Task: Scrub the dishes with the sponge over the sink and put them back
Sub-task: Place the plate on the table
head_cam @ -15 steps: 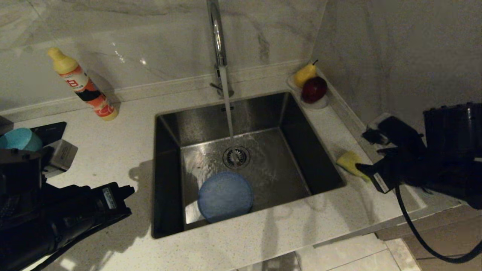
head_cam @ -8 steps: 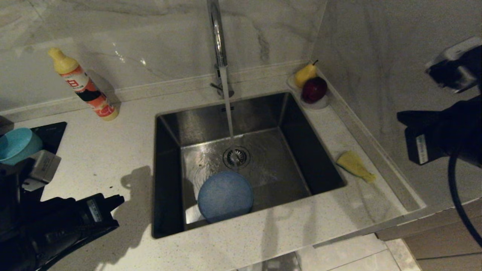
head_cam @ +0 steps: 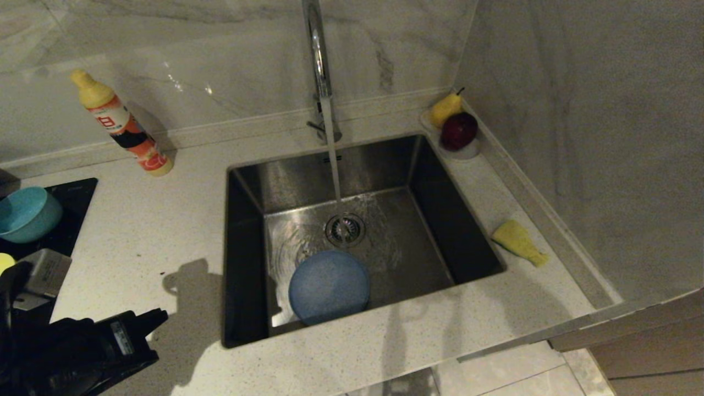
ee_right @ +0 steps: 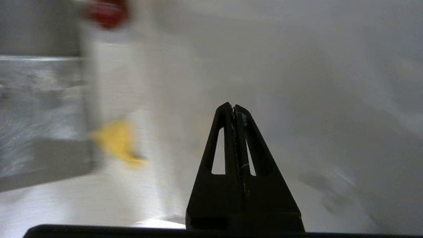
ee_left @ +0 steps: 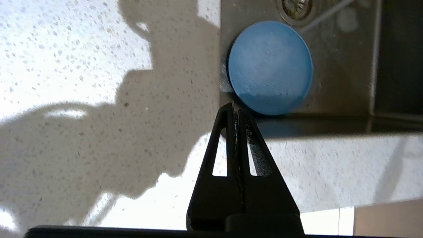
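A light-blue plate (head_cam: 329, 286) (ee_left: 270, 66) lies in the steel sink (head_cam: 247, 264), near its front wall. The yellow sponge (head_cam: 517, 241) (ee_right: 115, 140) rests flat on the counter to the right of the sink, with nothing touching it. At the far left a teal bowl (head_cam: 25, 213) sits on a black hob, and a sliver of pale yellow (head_cam: 4, 261) shows just below it. My left gripper (head_cam: 157, 316) (ee_left: 234, 106) is shut and empty, low over the counter left of the sink. My right gripper (ee_right: 234, 107) is shut and empty; it is outside the head view.
Water runs from the chrome tap (head_cam: 319, 55) onto the drain strainer (head_cam: 345, 229). A detergent bottle (head_cam: 124, 125) stands at the back left. A small dish with a pear and a red apple (head_cam: 456, 129) stands in the back right corner. The marble wall is close on the right.
My right gripper let go of the sponge, shut, and swung up and out of the head view to the right. The left arm drew back toward the lower left.
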Controlling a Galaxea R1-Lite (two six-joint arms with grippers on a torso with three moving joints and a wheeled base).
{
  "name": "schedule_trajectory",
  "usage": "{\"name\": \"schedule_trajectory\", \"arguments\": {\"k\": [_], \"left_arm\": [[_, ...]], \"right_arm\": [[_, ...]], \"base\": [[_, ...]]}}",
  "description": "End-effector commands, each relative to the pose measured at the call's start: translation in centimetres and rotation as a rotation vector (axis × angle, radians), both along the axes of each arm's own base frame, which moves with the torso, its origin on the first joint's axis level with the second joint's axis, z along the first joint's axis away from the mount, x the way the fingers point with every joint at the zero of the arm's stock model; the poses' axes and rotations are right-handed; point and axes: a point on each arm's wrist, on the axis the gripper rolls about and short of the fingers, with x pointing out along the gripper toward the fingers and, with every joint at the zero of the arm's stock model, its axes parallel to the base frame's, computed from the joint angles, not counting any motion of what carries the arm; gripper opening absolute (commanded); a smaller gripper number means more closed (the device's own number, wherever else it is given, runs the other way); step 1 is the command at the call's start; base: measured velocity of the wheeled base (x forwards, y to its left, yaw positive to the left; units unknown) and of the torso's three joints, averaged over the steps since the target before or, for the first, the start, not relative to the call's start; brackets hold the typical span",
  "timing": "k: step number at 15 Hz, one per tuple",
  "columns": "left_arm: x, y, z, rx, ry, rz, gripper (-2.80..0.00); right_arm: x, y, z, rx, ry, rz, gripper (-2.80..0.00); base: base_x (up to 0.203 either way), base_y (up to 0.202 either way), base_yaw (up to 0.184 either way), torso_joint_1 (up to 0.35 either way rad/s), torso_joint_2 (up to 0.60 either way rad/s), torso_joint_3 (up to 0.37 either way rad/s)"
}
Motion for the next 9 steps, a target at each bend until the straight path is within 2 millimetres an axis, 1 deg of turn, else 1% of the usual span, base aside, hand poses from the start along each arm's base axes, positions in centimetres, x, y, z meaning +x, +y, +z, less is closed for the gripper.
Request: {"name": "schedule_trajectory", "arguments": {"k": [1, 3, 5, 7, 9], "left_arm": [[-1.0, 0.4, 0.3, -0.015, -0.034, 0.003, -2.8], [-1.6, 0.6, 0.4, -0.016, -0.039, 0.002, -2.8], [-2.4, 0.9, 0.3, -0.008, -0.023, 0.002, -2.8], [-2.4, 0.9, 0.3, -0.006, -0.022, 0.001, -2.8], [-2.6, 1.0, 0.6, -0.007, -0.038, 0.0, -2.8]], "right_arm": [[-3.6, -2.4, -0.4, 0.02, -0.08, -0.161, -2.8], [-6.0, -3.2, -1.9, 0.021, -0.107, -0.253, -2.8], [-8.6, -3.5, -4.2, 0.023, -0.132, -0.305, -2.8], [-10.6, -3.6, -7.4, 0.021, -0.129, -0.364, -2.8], [-12.2, -3.4, -10.5, 0.01, -0.109, -0.455, -2.8]], "base": [[0.0, 0.0, 0.0, 0.0, 0.0, 0.0], [0.0, 0.0, 0.0, 0.0, 0.0, 0.0], [0.0, 0.0, 0.0, 0.0, 0.0, 0.0], [0.0, 0.0, 0.0, 0.0, 0.0, 0.0], [0.0, 0.0, 0.0, 0.0, 0.0, 0.0]]}}
